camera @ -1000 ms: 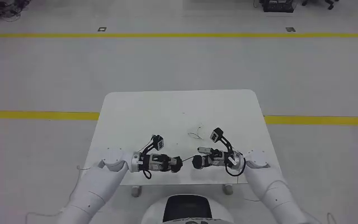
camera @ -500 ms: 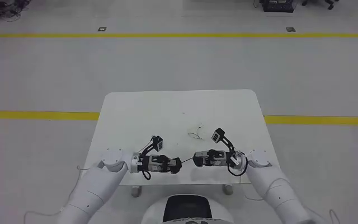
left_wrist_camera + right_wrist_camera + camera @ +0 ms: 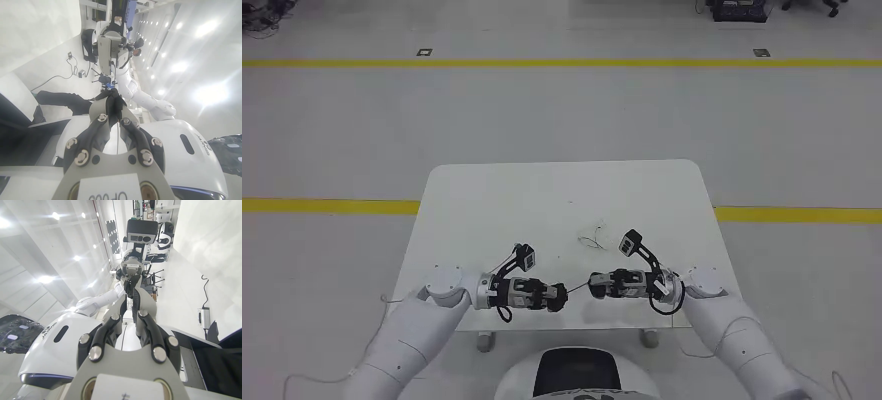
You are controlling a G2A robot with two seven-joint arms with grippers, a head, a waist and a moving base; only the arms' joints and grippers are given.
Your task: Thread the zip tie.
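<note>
Looking down from the top cam, the zip tie point(image 3: 577, 288) was up in the air between the two arms, over the near part of the table point(image 3: 542, 190), close to the robot's edge. The left gripper point(image 3: 560, 293) was clamped tight on one end, its fingertips point(image 3: 110, 107) pressed together with a dark bit pinched between them. The right gripper point(image 3: 593, 285) looked narrow too, nipping the other end, though on its own wrist cam I honestly couldn't make out the strap between the pads.

Orientation-wise, the tie ran as a thin dark line straight from one gripper to the other. So its long axis went side to side across the robot's front, with the right-hand end a touch farther out over the table than the left. Which end was the head and which the tail? Too small to tell.

My read was that this was mid-threading, the fiddly bit, with both grippers nose to nose and the strap spanning the little gap. Next move, I reckoned, needed the tail lined up dead-on with the slot in the head and fed through slowly, since any sideways twist would make it skate off. A separate thin dark squiggle point(image 3: 590, 240) lay on the table farther out, well apart from the action.
</note>
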